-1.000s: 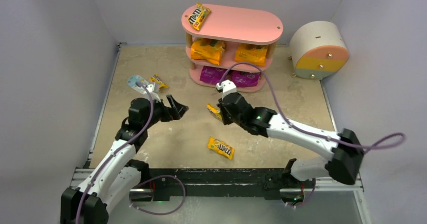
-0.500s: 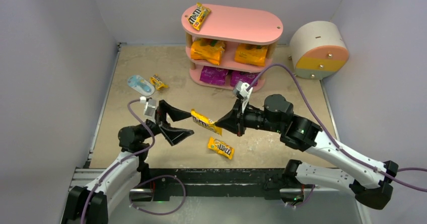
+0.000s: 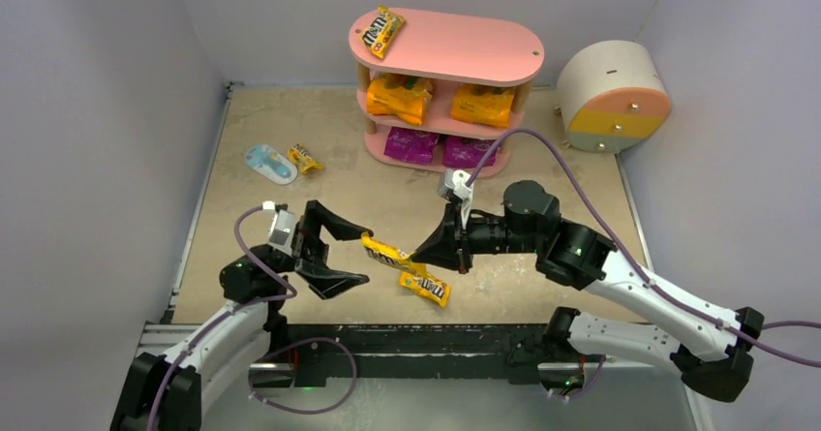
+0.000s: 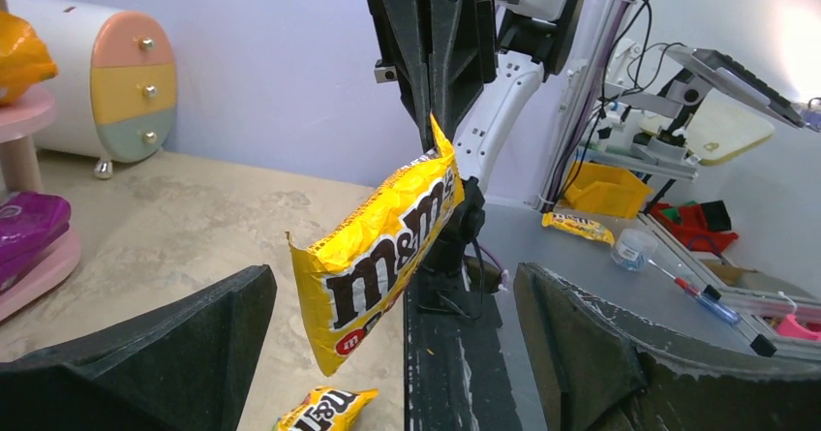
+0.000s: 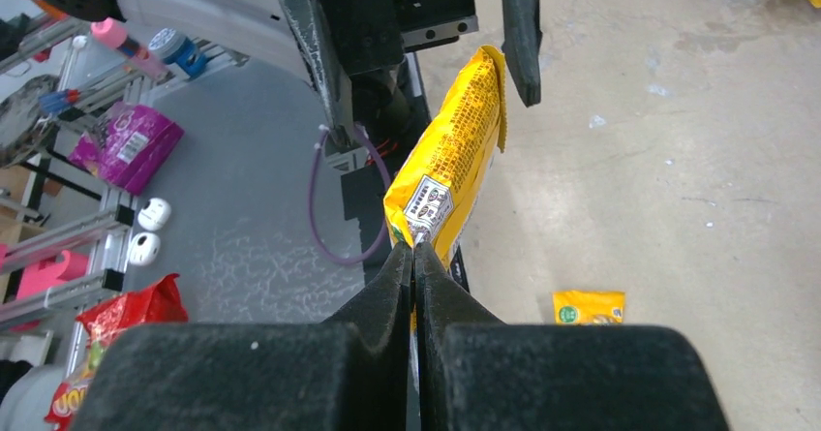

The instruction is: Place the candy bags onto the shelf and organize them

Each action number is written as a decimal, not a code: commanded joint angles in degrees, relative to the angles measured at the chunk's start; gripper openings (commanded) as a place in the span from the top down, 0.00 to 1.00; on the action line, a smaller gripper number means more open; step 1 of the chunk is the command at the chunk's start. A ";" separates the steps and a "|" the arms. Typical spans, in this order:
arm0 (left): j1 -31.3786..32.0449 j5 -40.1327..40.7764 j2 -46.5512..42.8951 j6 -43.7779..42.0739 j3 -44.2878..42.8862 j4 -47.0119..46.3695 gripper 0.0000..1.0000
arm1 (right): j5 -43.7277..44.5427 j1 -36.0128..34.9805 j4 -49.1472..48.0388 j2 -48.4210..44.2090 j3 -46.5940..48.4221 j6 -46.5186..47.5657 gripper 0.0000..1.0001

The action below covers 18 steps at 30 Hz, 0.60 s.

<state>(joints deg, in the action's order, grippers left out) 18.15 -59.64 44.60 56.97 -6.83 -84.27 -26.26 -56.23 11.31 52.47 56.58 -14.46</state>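
Note:
My right gripper (image 3: 416, 255) is shut on one end of a yellow M&M's packet (image 3: 387, 254) and holds it in the air. The packet's free end hangs between the wide-open fingers of my left gripper (image 3: 353, 254), apart from both. The left wrist view shows the packet (image 4: 387, 247) between my open left gripper (image 4: 387, 339). In the right wrist view my shut gripper (image 5: 413, 252) pinches the packet's (image 5: 450, 160) edge. A second packet (image 3: 424, 286) lies on the table below. A third (image 3: 305, 157) lies far left. A fourth (image 3: 381, 30) lies on the pink shelf's top board (image 3: 465, 48). Orange bags (image 3: 399, 97) fill the middle tier, purple bags (image 3: 410, 144) the bottom.
A flat light-blue-and-white item (image 3: 269, 163) lies beside the far-left packet. The round cream drawer unit (image 3: 613, 97) stands at the back right. Grey walls close in left, right and back.
My right gripper has carried the packet higher and toward the near edge. My left gripper has drawn back with it and stays open around the packet's free end.

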 commanded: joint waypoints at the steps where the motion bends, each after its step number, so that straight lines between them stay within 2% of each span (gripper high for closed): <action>1: 1.66 -0.49 0.19 -1.59 -2.07 -1.31 0.00 | -4.78 0.05 -1.95 0.51 3.45 2.06 1.00; 3: 2.45 -0.34 0.21 -1.73 -2.26 -1.16 0.03 | -4.86 0.01 -1.82 0.66 3.45 2.07 1.00; 5: 3.32 -0.08 0.19 -1.77 -2.39 -0.97 0.12 | -5.08 -0.03 -2.17 0.71 3.25 2.25 1.00; 11: 4.43 -0.17 -0.24 -4.84 -3.66 5.61 0.58 | -3.14 0.03 -2.19 0.38 3.33 1.90 1.00; 16: 4.52 0.87 -1.21 -6.10 -3.54 8.71 1.00 | 4.57 0.07 -0.12 -1.15 3.88 1.12 1.00; 18: 4.52 1.73 -1.66 -7.46 -3.54 11.49 1.00 | 10.56 0.04 0.96 -2.06 4.02 0.10 1.00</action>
<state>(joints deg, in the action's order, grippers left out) 22.55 -59.33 43.83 52.73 -8.67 -76.84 -25.15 -56.23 11.51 53.06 57.30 -13.52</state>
